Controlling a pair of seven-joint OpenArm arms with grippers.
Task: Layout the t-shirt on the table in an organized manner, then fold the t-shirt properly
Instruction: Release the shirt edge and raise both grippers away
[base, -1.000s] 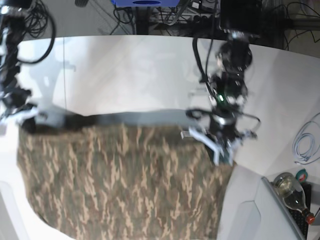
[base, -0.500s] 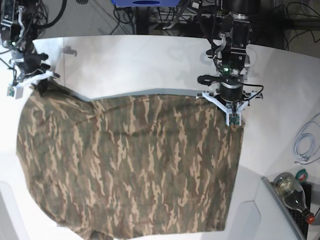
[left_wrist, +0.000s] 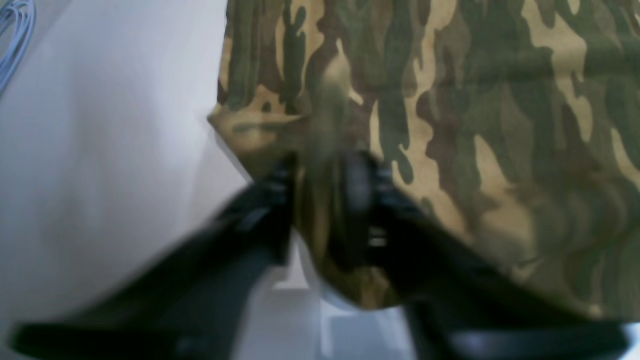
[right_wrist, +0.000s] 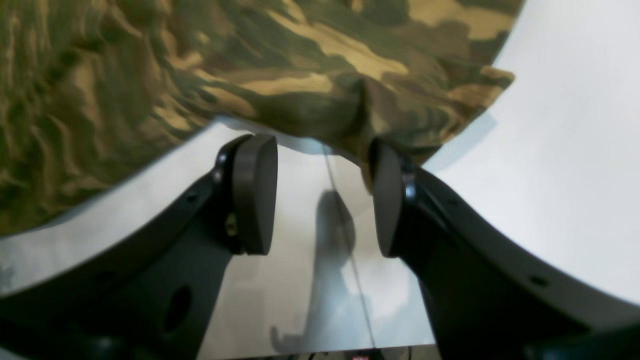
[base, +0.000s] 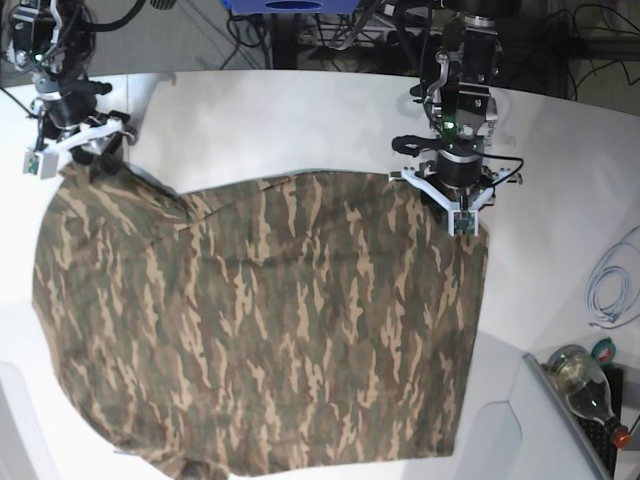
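Table (base: 300, 130) — bare beyond the shirt (base: 270, 330) at its far and right sides. Obstacles right of shirt — cable (base: 610, 285), bottle (base: 585, 390), both near the edge.

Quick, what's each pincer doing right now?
Left pincer: t-shirt edge between its fingers; grip unclear.
Right pincer: open, holding nothing.

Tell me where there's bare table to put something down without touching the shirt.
The widest bare stretch of the table lies beyond the t-shirt, between the right claw and the left claw. A narrower strip runs between the shirt's edge and the coiled cable. It is crowded by the bottle and at the shirt corner under the left claw.
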